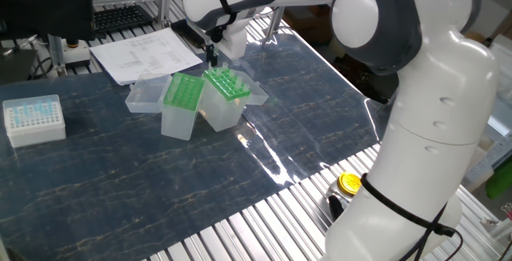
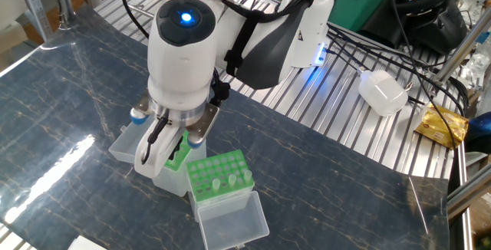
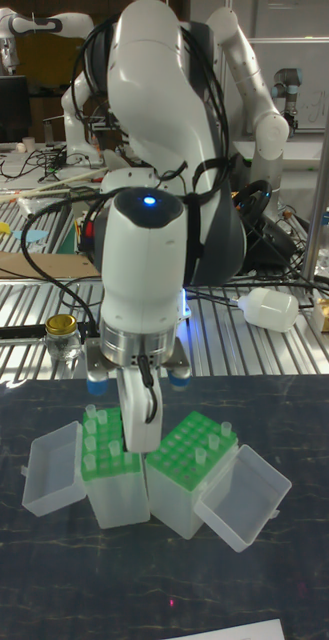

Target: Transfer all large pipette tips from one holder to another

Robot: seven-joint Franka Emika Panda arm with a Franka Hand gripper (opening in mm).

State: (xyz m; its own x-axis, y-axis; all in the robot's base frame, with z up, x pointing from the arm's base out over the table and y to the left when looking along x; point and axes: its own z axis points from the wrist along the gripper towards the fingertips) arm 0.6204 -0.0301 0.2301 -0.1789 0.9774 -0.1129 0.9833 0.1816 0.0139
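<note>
The wider holder point(image 1: 228, 85) point(image 2: 219, 175) point(image 3: 189, 450) has a flat green grid top, and a few large pipette tips point(image 2: 215, 182) point(image 3: 225, 430) stand in it. Touching its side is the narrower, taller green-topped box point(image 1: 182, 91) point(image 3: 109, 455), which carries several tips point(image 3: 102, 420). My gripper point(image 1: 211, 59) point(image 2: 163, 152) point(image 3: 141, 435) hangs over the seam between the two boxes and hides most of the narrower box in the other fixed view. Its fingers are pressed together. A thin tip seems pinched between them but hardly shows.
Both boxes have clear hinged lids lying open beside them point(image 1: 146, 94) point(image 2: 230, 218). A white box of pale-blue tips point(image 1: 34, 117) sits at the far left. Paper sheets point(image 1: 144, 53) lie behind the boxes. A yellow-capped jar point(image 1: 349, 183) stands by my base.
</note>
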